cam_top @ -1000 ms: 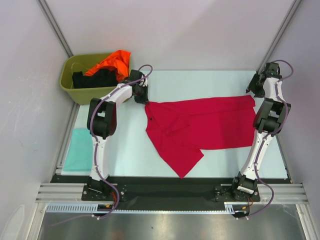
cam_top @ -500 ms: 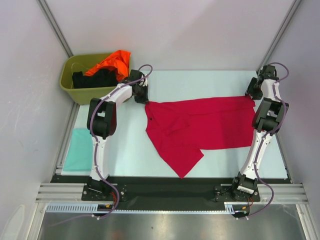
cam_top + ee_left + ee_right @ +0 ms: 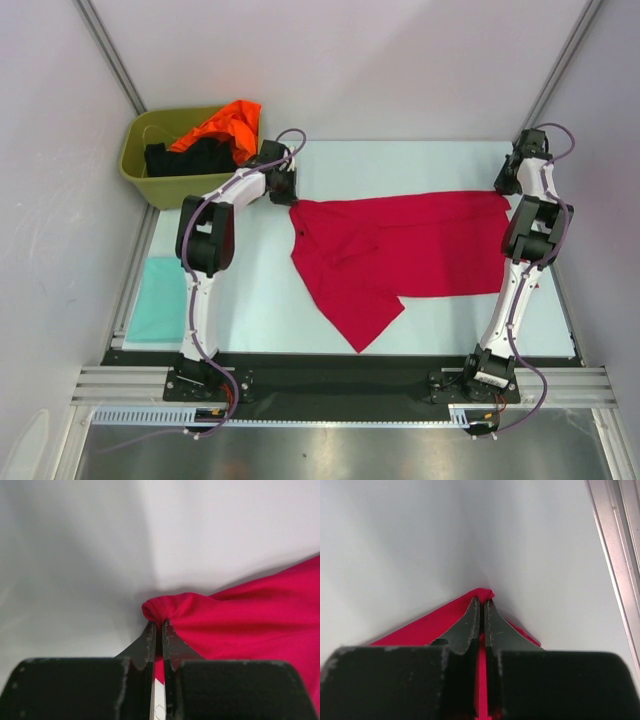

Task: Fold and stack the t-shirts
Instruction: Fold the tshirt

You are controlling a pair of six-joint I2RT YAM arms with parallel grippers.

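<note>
Basically red t-shirt [image 3: 400,250] lies rumpled, w/ far corners pinched.

Overhead, wrist closeups; shared red t-shirt [image 3: 420,245]

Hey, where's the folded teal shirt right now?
In the top view the folded teal shirt lies flat at the table's left edge, just left of the left arm and nearer the bases than the green tub.
</note>
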